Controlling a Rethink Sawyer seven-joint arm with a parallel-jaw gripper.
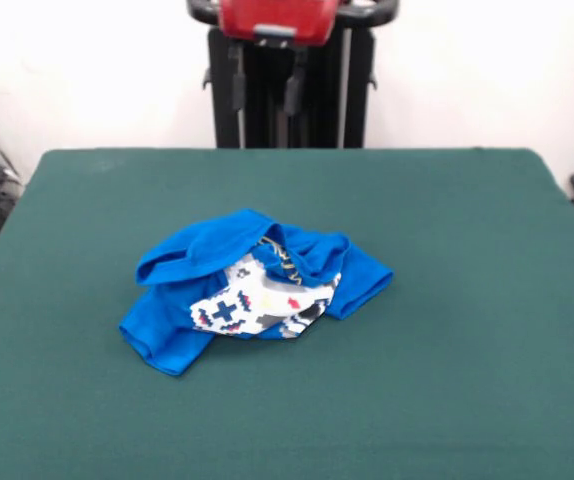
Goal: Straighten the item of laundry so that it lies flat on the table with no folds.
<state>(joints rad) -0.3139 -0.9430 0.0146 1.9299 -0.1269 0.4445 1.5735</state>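
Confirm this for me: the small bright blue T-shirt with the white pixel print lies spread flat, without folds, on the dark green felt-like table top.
Not quite. The small bright blue T-shirt does lie on the dark green felt-like table top, but it is crumpled in a heap, with folds covering part of its white pixel print, not spread flat. The front view shows this.

Crumpled T-shirt on table, left of centre
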